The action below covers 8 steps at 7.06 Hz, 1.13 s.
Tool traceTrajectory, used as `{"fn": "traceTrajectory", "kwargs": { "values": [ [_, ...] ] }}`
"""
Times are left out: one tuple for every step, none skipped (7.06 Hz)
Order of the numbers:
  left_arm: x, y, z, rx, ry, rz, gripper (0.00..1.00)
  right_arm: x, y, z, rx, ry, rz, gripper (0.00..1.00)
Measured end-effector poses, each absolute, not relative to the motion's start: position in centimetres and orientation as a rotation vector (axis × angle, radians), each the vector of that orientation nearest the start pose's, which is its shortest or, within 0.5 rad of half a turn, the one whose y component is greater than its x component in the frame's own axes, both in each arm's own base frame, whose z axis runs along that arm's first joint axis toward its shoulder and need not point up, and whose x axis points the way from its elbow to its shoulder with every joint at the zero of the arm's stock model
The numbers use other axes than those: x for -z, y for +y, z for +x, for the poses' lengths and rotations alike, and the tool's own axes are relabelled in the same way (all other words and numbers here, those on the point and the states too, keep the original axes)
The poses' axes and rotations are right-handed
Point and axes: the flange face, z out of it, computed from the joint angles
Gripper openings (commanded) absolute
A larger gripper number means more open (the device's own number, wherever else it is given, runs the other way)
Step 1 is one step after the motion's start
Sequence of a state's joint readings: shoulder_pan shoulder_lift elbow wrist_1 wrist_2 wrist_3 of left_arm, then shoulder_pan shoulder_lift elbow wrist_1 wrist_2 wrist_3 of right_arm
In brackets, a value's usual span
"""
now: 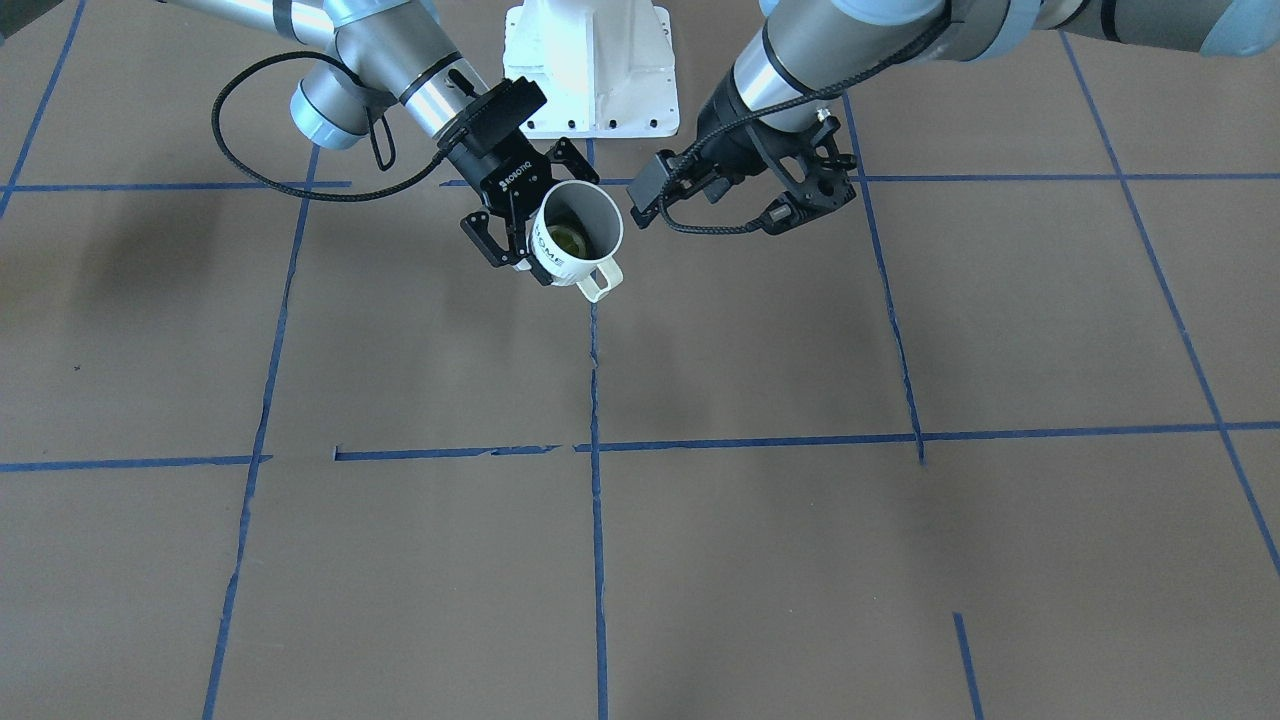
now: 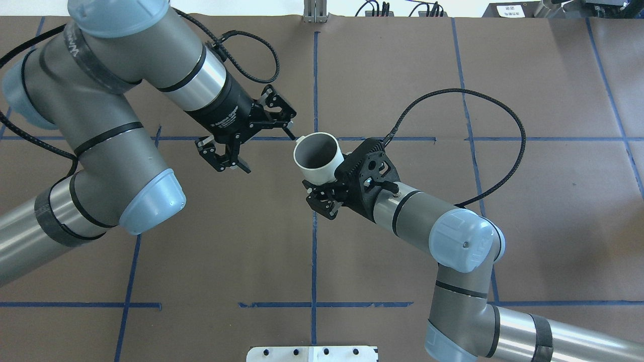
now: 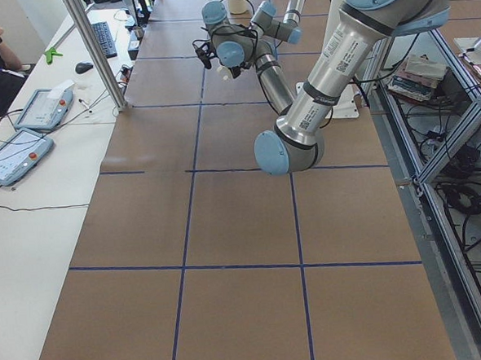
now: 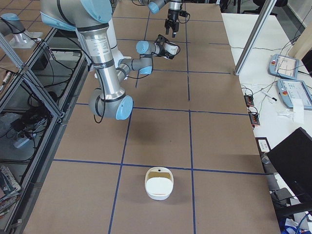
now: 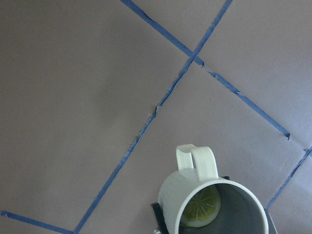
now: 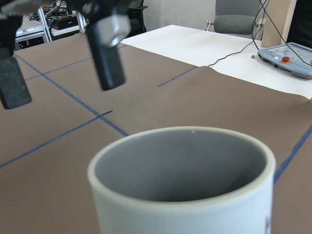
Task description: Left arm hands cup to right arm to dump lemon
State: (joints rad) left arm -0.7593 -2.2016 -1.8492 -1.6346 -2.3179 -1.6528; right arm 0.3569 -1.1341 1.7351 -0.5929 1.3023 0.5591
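Note:
The cup (image 2: 318, 157), a white mug with grey inside and dark lettering, hangs above the table near its middle. My right gripper (image 1: 550, 220) is shut on its body. The mug tilts slightly, and its handle (image 1: 603, 282) points away from the robot's base. The lemon (image 1: 568, 238) lies inside it and also shows in the left wrist view (image 5: 200, 210). My left gripper (image 2: 269, 151) is open and empty. It hangs just beside the cup, apart from it. Its fingers (image 6: 107, 53) show beyond the cup's rim (image 6: 190, 141).
A white container (image 4: 159, 183) stands on the table far toward the robot's right end. The white robot base mount (image 1: 590, 65) is behind the grippers. Blue tape lines (image 1: 596, 400) cross the brown tabletop. Pendants lie on the operators' side table (image 4: 287, 73).

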Motion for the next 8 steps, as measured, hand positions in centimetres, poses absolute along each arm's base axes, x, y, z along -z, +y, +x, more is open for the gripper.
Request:
{"fn": "traceTrajectory", "kwargs": {
  "values": [
    [-19.5, -46.9, 39.1, 0.299, 1.065, -0.281, 1.0, -23.4, -36.7, -49.8, 0.271, -1.077, 1.143, 0.18],
    [-22.9, -47.1, 38.6, 0.208, 1.029, -0.207, 1.0, -25.0, -38.0, -48.5, 0.221, -1.061, 1.118, 0.19],
    [-25.7, -47.3, 38.1, 0.126, 0.99, -0.135, 1.0, -26.6, -39.3, -47.1, 0.155, -1.056, 1.086, 0.2],
    [-28.4, -48.0, 36.9, 0.038, 0.938, -0.063, 1.0, -28.4, -40.6, -45.3, 0.088, -1.046, 1.058, 0.19],
    [-31.1, -49.3, 34.5, -0.049, 0.862, 0.002, 1.0, -30.4, -41.4, -42.5, 0.032, -1.022, 1.049, 0.19],
    [-33.4, -50.1, 32.2, -0.105, 0.802, 0.031, 1.0, -32.4, -41.2, -38.7, -0.005, -0.991, 1.051, 0.19],
    [-35.0, -50.2, 30.5, -0.134, 0.769, 0.039, 1.0, -34.6, -40.2, -34.1, -0.03, -0.951, 1.049, 0.19],
    [-35.7, -50.2, 29.9, -0.143, 0.756, 0.039, 1.0, -36.5, -38.8, -29.6, -0.048, -0.913, 1.046, 0.18]
  ]
}}
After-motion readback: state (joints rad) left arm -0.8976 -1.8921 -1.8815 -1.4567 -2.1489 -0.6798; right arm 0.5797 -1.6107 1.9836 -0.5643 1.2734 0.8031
